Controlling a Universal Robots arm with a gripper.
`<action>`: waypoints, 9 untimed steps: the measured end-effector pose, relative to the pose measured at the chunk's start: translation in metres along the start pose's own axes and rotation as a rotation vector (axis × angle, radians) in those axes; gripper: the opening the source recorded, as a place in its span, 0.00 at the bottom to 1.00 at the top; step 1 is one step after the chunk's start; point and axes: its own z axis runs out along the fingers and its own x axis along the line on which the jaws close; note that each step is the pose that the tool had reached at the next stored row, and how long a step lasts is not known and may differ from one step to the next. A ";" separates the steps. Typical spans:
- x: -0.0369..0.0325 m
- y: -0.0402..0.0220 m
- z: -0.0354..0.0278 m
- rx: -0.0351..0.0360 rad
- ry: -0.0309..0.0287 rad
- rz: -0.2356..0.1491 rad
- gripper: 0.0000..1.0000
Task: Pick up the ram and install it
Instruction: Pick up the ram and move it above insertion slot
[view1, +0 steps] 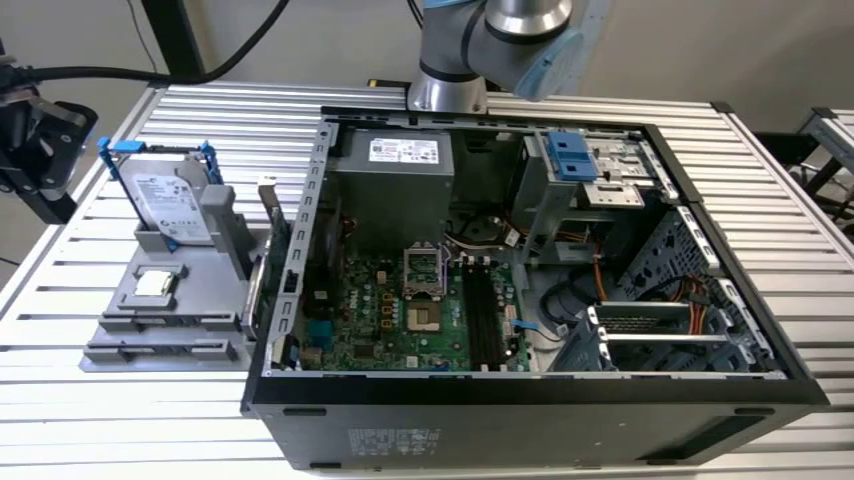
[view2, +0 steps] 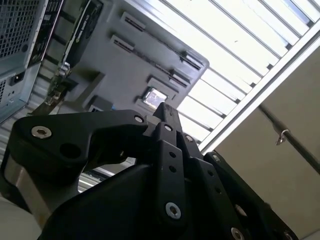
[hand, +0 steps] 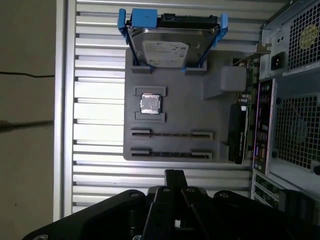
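Black tool (hand: 174, 176) hangs above the grey holder (hand: 175, 107) on the desk (hand: 95, 100), its tips pressed together with nothing between them. Where the ram sits I cannot tell: each of the holder's two grooves (hand: 171, 154) shows a thin dark line, and the motherboard slots (view1: 483, 320) read too dark. As a thin board it should be light, stiff and fragile, best pinched across its flat faces near the top edge, clear of the contacts.
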 end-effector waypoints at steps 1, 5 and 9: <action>0.0000 0.0000 0.0000 0.0000 0.0004 -0.007 0.00; 0.0004 0.0001 0.0000 -0.0006 0.0026 -0.053 0.00; 0.0009 0.0001 0.0000 -0.0013 0.0048 -0.098 0.00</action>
